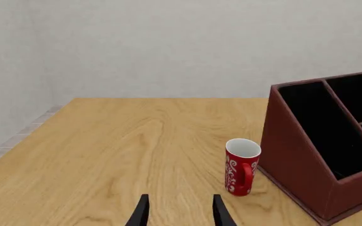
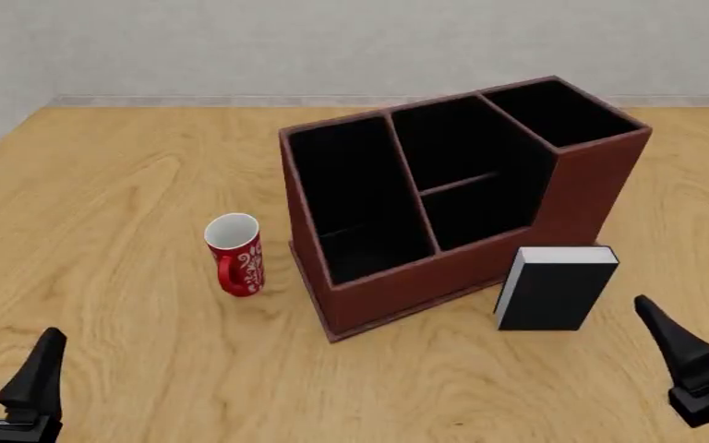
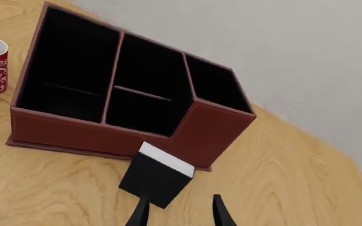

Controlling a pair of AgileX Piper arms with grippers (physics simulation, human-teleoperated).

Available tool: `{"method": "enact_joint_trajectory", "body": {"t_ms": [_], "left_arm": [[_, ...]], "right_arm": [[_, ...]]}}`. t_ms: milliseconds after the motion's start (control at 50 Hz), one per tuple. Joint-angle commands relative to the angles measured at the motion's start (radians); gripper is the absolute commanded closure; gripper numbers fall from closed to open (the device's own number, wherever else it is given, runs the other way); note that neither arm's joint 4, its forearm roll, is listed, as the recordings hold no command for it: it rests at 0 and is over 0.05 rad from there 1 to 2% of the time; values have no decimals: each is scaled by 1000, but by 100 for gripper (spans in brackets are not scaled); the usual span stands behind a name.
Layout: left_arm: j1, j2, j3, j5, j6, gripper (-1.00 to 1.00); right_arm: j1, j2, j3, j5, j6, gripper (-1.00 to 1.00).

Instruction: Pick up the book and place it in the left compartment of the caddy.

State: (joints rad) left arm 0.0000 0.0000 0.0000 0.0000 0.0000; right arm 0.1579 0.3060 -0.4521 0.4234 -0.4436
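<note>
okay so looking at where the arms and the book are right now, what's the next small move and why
Probably ease the right tool forward toward the book. The book stands upright on the table in front of the caddy, on the right arm's side, and that tool is open, empty and aimed at it. The left tool sits farther off, past the mug.

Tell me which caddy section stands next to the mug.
The left compartment: the long, undivided end section. The mug stands just outside its wall; the split middle and raised end lie farther away.

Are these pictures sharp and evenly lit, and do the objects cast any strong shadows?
Front view: sharp, even light; only a faint shadow beside the mug and book. Left wrist view: equally crisp, no glare. Right wrist view: sharp but tilted, the caddy interior uniformly black.
</note>
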Motion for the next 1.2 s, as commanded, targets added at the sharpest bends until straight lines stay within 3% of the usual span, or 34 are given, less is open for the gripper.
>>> {"method": "enact_joint_trajectory", "body": {"t_ms": [20,60,180,340,540,760,980,1100,1200], "left_arm": [[0,0,0,0,0,-100],[0,0,0,0,0,-100],[0,0,0,0,0,-100],[0,0,0,0,0,-100],[0,0,0,0,0,-100],[0,0,0,0,0,-100],[0,0,0,0,0,-100],[0,0,0,0,0,-100],[0,0,0,0,0,-100]], "right_arm": [[31,78,-165,182,-152,-100],[35,83,-181,202,-163,-100],[45,141,-294,352,-269,-100],[27,188,-380,471,-394,-100],[43,251,-448,577,-490,-100],[56,330,-512,608,-548,-100],[111,388,-525,611,-557,-100],[85,427,-512,622,-630,-100],[92,473,-554,627,-637,-100]]}}
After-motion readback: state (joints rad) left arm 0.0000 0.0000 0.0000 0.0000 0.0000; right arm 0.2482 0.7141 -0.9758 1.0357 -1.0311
